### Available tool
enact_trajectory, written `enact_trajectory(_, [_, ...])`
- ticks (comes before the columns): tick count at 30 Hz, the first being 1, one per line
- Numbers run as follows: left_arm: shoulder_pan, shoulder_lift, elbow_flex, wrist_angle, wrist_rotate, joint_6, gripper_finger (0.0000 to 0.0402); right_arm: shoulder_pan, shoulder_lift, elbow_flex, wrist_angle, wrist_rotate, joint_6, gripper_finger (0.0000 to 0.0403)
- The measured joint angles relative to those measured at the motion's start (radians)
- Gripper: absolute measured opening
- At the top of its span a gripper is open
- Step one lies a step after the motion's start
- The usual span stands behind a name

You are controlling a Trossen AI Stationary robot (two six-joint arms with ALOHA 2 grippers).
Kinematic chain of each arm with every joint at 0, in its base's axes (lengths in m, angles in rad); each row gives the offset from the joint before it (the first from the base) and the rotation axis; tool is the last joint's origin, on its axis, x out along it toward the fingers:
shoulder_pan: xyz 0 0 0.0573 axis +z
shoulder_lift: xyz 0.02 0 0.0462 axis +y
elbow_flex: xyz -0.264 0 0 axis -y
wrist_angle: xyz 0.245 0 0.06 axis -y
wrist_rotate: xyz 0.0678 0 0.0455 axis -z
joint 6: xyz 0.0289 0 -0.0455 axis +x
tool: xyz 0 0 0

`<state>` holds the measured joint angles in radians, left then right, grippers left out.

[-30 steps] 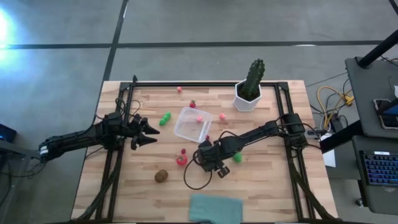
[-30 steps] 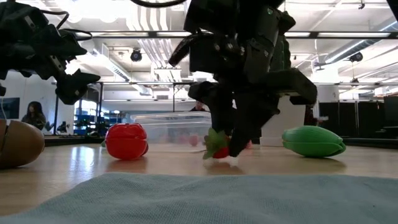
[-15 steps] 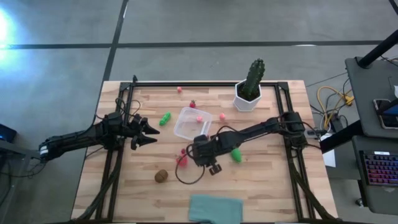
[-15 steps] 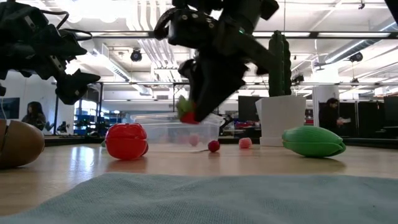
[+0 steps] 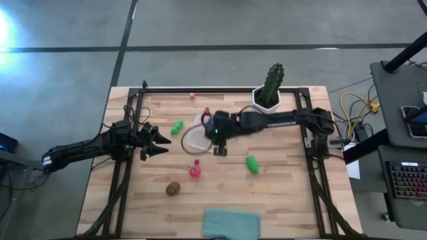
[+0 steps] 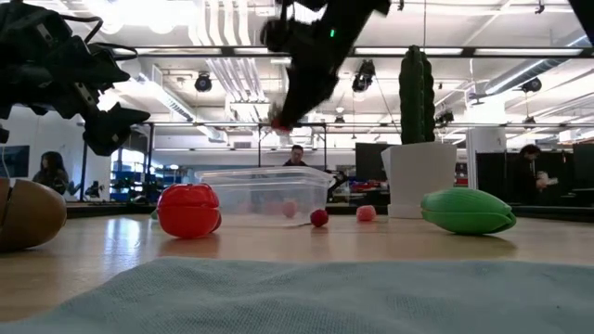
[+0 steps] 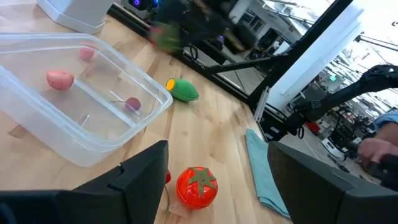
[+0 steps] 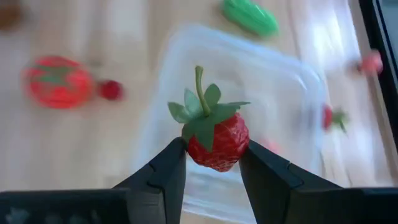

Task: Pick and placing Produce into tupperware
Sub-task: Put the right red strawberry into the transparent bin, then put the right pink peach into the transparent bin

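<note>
My right gripper (image 8: 214, 148) is shut on a red toy strawberry (image 8: 213, 134) and hangs above the clear tupperware (image 8: 261, 106), seen in the high view (image 5: 213, 128) and the low view (image 6: 281, 119). The tupperware (image 5: 193, 139) (image 6: 264, 190) (image 7: 81, 109) rests on the table with small pink pieces (image 7: 60, 79) inside. On the table lie a red tomato (image 5: 195, 172) (image 6: 188, 211), a brown kiwi (image 5: 173, 189), and two green oblong pieces (image 5: 253, 164) (image 5: 177, 127). My left gripper (image 5: 160, 141) (image 7: 217, 152) waits open, left of the tupperware. My right gripper pinches the strawberry's red body (image 8: 219, 149) between its two fingers. The green leaves and stem (image 8: 200, 106) stick out past the fingertips. The fingers slant down from above. The strawberry is lifted clear, over the tupperware.
A tall cactus in a white pot (image 5: 269, 93) (image 6: 416, 111) stands at the far side. A teal cloth (image 5: 230, 223) (image 6: 297, 292) lies at the near edge. Small red and pink pieces (image 5: 192, 96) (image 6: 318, 218) lie around the tupperware. A dark frame (image 5: 220, 90) edges the table.
My right gripper has risen from the table with the strawberry between its fingers and has swung toward the far-left, from beside the tomato to above the tupperware. The strawberry has gone from the tabletop to well clear of it.
</note>
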<state>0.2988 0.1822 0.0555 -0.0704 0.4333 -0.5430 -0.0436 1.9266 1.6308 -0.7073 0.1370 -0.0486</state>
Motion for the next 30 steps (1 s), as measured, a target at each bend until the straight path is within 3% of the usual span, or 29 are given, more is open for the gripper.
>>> enact_trajectory(12, [0.000,0.000,0.000,0.001,0.000,0.000,0.0261,-0.053,0.127,0.091,-0.026,-0.037,0.015,0.0179])
enact_trajectory(17, [0.000,0.000,0.000,0.002,0.000,0.000,0.0261,-0.053,0.131,0.146,-0.070,0.020,0.044,0.0210])
enact_trajectory(20, [0.000,0.000,0.000,0.002,0.000,0.000,0.0261,-0.052,0.122,0.174,-0.142,0.112,0.089,0.0219])
enact_trajectory(25, [0.000,0.000,0.000,0.002,0.000,0.000,0.0261,-0.053,0.116,0.224,-0.365,0.141,0.163,0.0221])
enact_trajectory(30, [0.000,0.000,0.000,0.002,0.000,0.000,0.0261,-0.048,0.117,0.176,-0.589,0.182,0.314,0.0221])
